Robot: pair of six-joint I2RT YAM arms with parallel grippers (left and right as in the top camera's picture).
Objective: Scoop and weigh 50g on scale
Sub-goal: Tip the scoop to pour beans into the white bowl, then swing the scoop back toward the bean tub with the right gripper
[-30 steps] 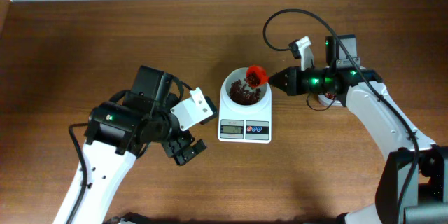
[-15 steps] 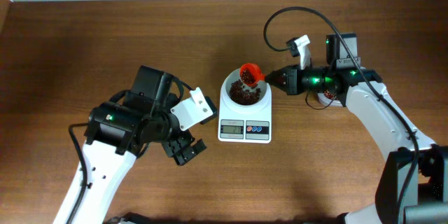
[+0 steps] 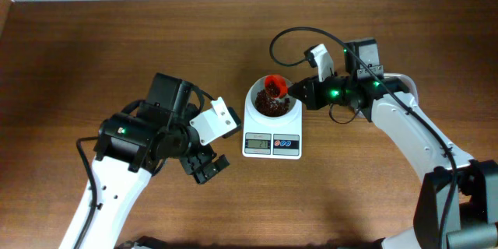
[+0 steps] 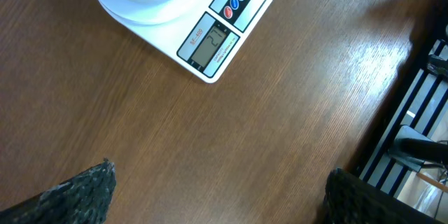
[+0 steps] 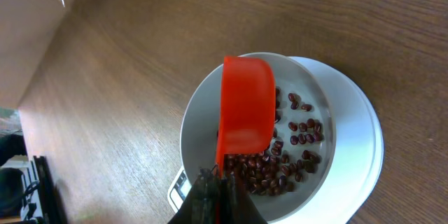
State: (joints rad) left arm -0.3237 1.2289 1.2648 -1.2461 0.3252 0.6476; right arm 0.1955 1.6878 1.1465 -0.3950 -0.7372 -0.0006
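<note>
The white scale (image 3: 272, 145) stands at the table's middle, its round bowl (image 3: 289, 112) holding dark red beans (image 3: 270, 106). My right gripper (image 3: 299, 93) is shut on the handle of a red scoop (image 3: 274, 85), reaching in from the right. In the right wrist view the scoop (image 5: 246, 105) hangs over the bowl (image 5: 199, 112), rolled so its outer shell faces the camera, with beans (image 5: 297, 136) lying below it. My left gripper (image 3: 204, 167) stands open left of the scale, over bare wood. Its fingers (image 4: 77, 192) are far apart, with the scale (image 4: 217, 38) ahead of them.
The right arm's black cable (image 3: 296, 35) loops above the table behind the bowl. In the left wrist view the table's edge and a dark slatted frame (image 4: 420, 112) lie to the right. Bare wood surrounds the scale on all sides.
My right arm has shifted left, carrying the scoop from the bowl's right rim to over its middle, and the scoop has rolled over. The left arm has not moved.
</note>
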